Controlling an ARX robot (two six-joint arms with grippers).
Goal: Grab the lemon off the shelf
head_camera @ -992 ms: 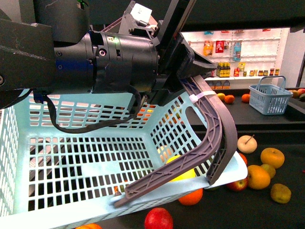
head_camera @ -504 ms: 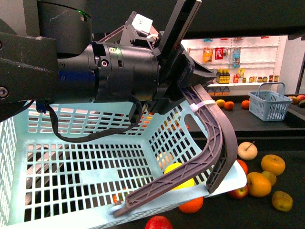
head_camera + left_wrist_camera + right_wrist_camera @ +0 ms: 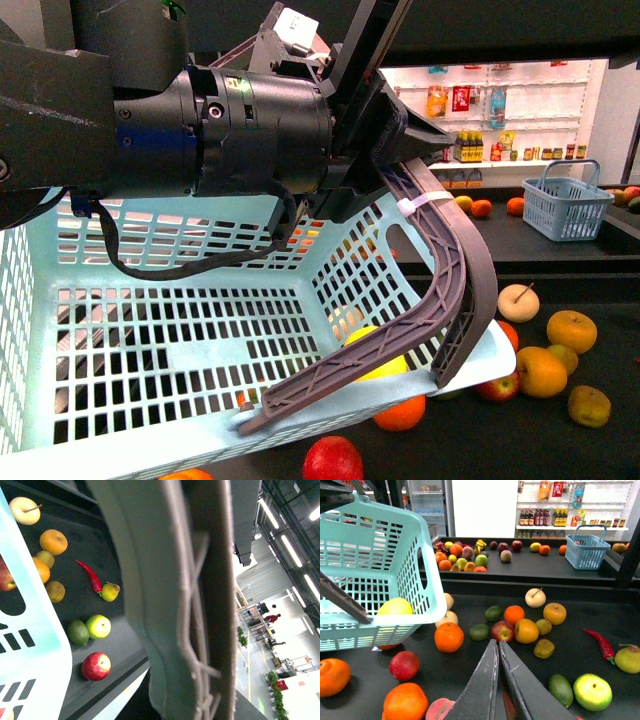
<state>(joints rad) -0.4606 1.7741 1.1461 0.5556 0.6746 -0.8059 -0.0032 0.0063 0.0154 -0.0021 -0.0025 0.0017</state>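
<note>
My left gripper (image 3: 400,140) is shut on the grey basket handle (image 3: 455,290) and holds up a tilted light-blue basket (image 3: 150,330). That handle (image 3: 200,580) fills the left wrist view. The lemon (image 3: 378,352), bright yellow, shows at the basket's low corner behind the handle. In the right wrist view the lemon (image 3: 395,606) is against the basket's mesh, and I cannot tell whether it lies inside. My right gripper (image 3: 496,642) is shut and empty above the shelf's black lower tray (image 3: 470,680), just short of a red apple (image 3: 502,630).
Loose oranges, apples and pears cover the tray around the basket. A red chilli (image 3: 600,642) and a green apple (image 3: 592,691) lie to the right. A small blue basket (image 3: 585,552) stands on the upper tray (image 3: 530,567). Bottle shelves (image 3: 555,515) line the far wall.
Half a second ago the left arm and basket sat slightly lower and further right in the front view; now they are back where they were a second ago. The grip is unchanged.
</note>
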